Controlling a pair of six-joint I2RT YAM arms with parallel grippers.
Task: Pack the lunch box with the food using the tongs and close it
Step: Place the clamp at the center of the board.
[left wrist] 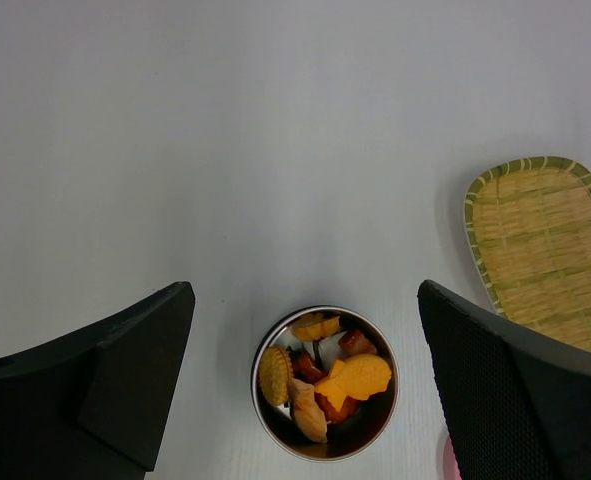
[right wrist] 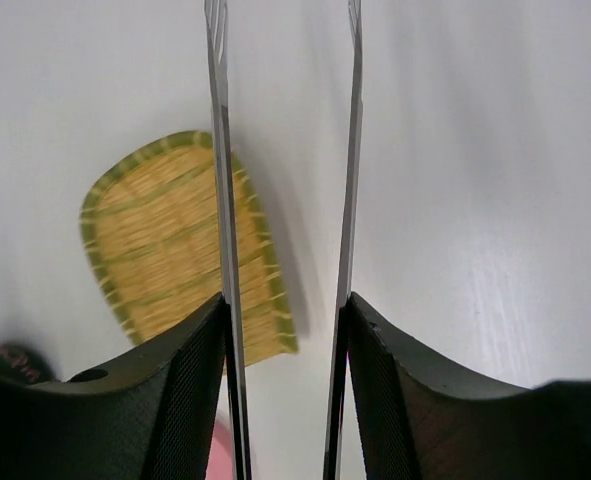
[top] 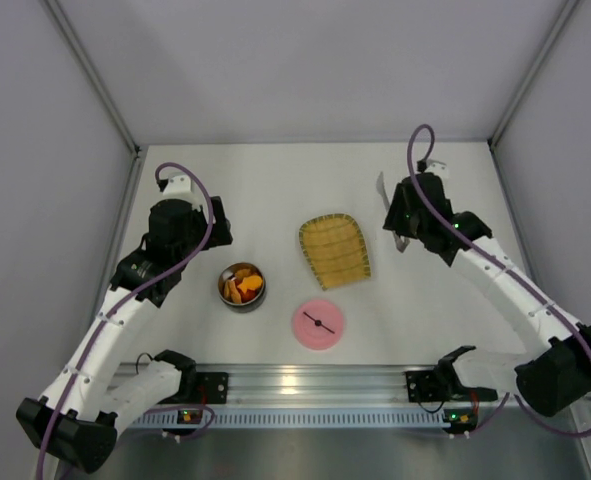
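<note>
The lunch box (top: 242, 286), a small round steel bowl, stands left of centre and holds the food (left wrist: 335, 385): orange, red, brown and pale bite-sized pieces. My left gripper (left wrist: 305, 295) hovers above it, open and empty, with its fingers (left wrist: 125, 380) on either side of the lunch box (left wrist: 325, 383); from above, the left gripper (top: 218, 232) sits just behind the box. At the right, my right gripper (right wrist: 285, 305) is shut on the slim pale tongs (right wrist: 218, 150), whose two arms stand apart with nothing between them. In the top view the right gripper (top: 400, 215) and tongs (top: 382, 188) are right of the tray.
A yellow woven tray (top: 334, 250) lies empty at the centre, also seen as the tray (right wrist: 165, 250) left of the tongs. The flat pink lid (top: 318, 323) with a black handle lies near the front, between box and tray. White walls enclose the table.
</note>
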